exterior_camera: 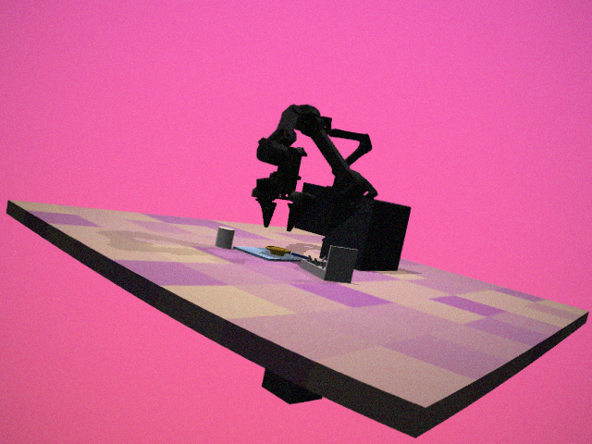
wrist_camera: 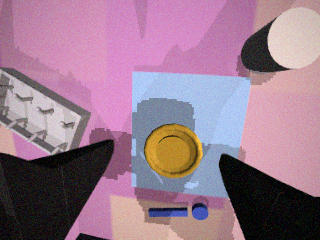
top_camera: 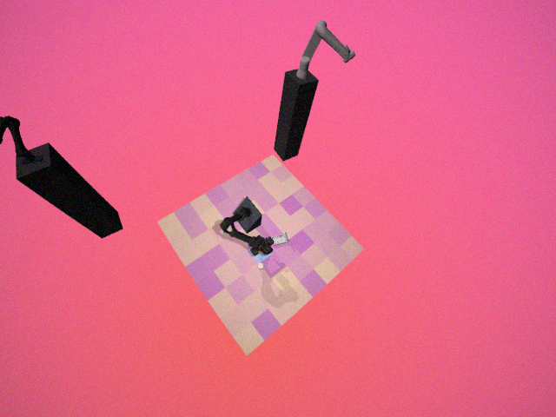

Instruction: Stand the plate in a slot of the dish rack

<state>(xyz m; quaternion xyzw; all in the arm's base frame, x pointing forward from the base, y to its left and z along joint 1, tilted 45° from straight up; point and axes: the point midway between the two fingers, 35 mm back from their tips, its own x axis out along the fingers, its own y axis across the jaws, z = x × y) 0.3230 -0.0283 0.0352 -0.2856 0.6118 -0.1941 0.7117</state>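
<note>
The gripper (exterior_camera: 277,228) (wrist_camera: 166,152) hangs spread above the yellow plate (exterior_camera: 277,250) (wrist_camera: 173,151), which lies flat on a blue mat (top_camera: 261,258) (exterior_camera: 255,252) (wrist_camera: 220,110) beside the dish rack (top_camera: 280,239) (exterior_camera: 341,264) (wrist_camera: 50,120). Pickup comes first; next, it should lower and pinch the rim.

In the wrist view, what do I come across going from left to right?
White dish rack → yellow plate → white-topped cylinder.
</note>
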